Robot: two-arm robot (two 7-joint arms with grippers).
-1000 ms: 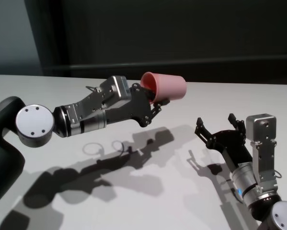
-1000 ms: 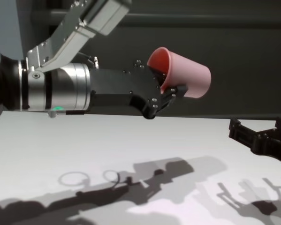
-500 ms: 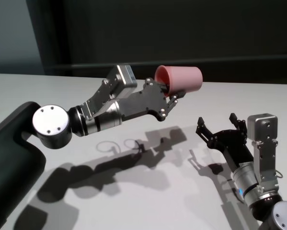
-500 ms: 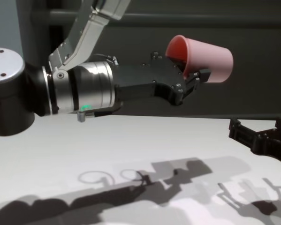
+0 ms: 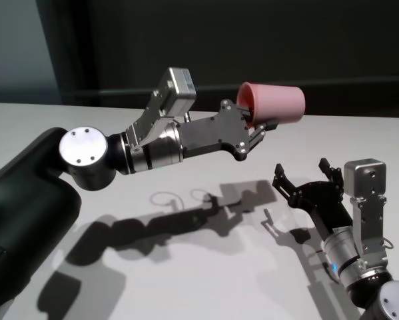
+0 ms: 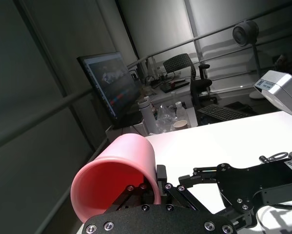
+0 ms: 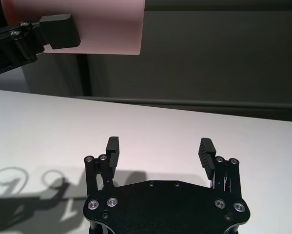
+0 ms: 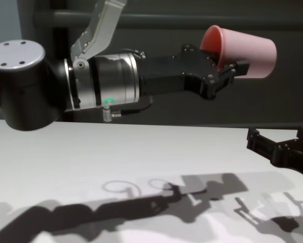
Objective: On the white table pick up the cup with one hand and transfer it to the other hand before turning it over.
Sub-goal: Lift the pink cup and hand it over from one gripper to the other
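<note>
Office-like lab, monitor [image 6: 111, 80], keyboard [image 6: 226, 111], desk chair [image 6: 180, 66], white table [image 5: 186, 267]

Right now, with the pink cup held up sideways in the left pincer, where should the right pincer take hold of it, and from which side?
Probably the bare base half of the pink cup, across its smooth wall. The left pincer clamps the rim end, one finger inside the mouth, and the cup lies roughly level with its base toward the robot's right. The right pincer waits open, low over the white table, so rising from below looks simplest.

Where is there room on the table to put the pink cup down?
The white table is bare under the left hand holding the cup, and along its far edge. It is crowded only near the open right hand.
</note>
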